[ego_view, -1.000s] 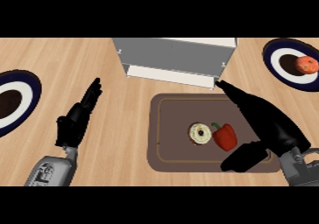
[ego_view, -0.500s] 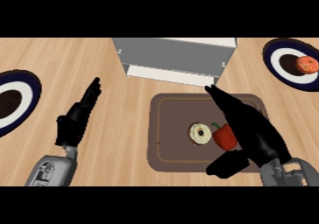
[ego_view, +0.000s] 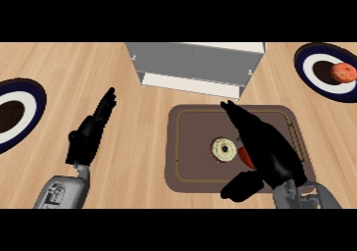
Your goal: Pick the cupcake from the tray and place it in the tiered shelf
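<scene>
Brown tray (ego_view: 192, 147) holds your cupcake (ego_view: 225, 148), seen top-on, so no long axis shows. It sits just left of your right hand (ego_view: 265, 147), whose straight, released fingers cover a red thing (ego_view: 244, 155). Your left hand (ego_view: 89, 135) rests released.

We find bare counter (ego_view: 145, 147) between our left hand (ego_view: 87, 139) and the tray (ego_view: 192, 181), an open lane toward the shelf (ego_view: 196, 63). Our right hand (ego_view: 265, 147) lies across the tray's right half. Plates (ego_view: 15, 122) (ego_view: 315, 63) crowd both far edges.
</scene>
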Tool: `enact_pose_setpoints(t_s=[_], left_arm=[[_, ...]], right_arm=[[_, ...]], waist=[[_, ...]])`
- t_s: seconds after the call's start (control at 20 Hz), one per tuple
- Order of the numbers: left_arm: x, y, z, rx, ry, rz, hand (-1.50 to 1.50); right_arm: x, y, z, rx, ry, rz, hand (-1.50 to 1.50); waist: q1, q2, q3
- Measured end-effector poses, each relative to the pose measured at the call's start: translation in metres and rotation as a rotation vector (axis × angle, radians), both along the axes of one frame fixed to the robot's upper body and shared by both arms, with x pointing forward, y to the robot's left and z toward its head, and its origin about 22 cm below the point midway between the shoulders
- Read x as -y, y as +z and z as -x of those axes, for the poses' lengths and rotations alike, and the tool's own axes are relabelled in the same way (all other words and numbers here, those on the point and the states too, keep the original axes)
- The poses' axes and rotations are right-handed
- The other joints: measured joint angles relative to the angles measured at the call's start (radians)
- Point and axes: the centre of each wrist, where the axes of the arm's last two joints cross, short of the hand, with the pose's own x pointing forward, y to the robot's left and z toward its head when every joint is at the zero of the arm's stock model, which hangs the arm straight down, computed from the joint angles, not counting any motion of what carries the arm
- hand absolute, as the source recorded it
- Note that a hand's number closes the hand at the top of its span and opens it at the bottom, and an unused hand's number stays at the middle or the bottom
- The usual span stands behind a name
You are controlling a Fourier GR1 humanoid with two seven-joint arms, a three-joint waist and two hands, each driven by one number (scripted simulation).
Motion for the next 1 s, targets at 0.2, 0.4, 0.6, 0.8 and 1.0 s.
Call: enact_pose_setpoints(t_s=[0.2,0.4,0.6,0.8,1.0], left_arm=[[0.000,0.000,0.003,0.003,0.000,0.000,0.00],[-0.002,0.000,0.002,0.001,0.005,-0.001,0.00],[-0.006,0.001,0.001,0.002,0.002,-0.001,0.00],[-0.006,0.005,0.008,0.000,0.002,0.004,0.00],[-0.001,0.009,0.001,-0.006,0.004,0.005,0.00]], right_arm=[[0.008,-0.009,-0.008,-0.012,-0.017,0.016,-1.50],[0.007,-0.015,-0.008,-0.021,-0.022,0.031,-1.50],[-0.001,-0.020,-0.008,-0.031,-0.018,0.052,-1.50],[-0.003,-0.028,-0.015,-0.044,-0.026,0.078,-1.50],[-0.004,-0.035,-0.018,-0.049,-0.027,0.095,-1.50]], waist=[[0.000,0.000,0.000],[0.000,0.000,0.000],[0.000,0.000,0.000],[0.001,0.000,0.000],[0.000,0.000,0.000]])
